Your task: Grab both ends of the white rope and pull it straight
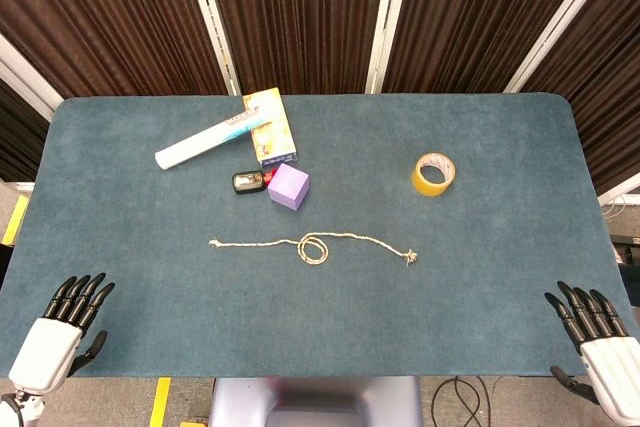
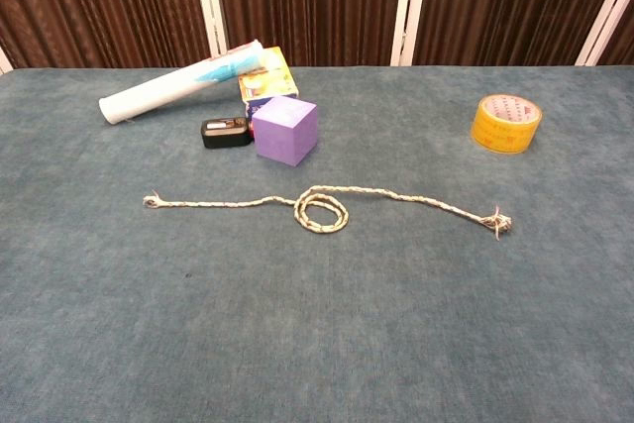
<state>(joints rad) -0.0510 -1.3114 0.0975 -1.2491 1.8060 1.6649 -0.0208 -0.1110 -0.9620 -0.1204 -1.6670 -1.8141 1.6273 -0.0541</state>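
The left hand (image 1: 60, 332) rests at the near left table corner, fingers apart and holding nothing. The thin white twisted rope (image 1: 312, 245) lies mid-table with a small loop in its middle — just past it sits a purple cube (image 1: 288, 186). The right hand (image 1: 600, 342) waits at the near right corner — fingers spread, nothing in it.

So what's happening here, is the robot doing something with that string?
Nothing is being handled yet. The white rope lies on the table with a small coil in its middle, both ends free. The left robot hand and right robot hand rest open at the near corners, well away from it. Other items sit untouched behind.
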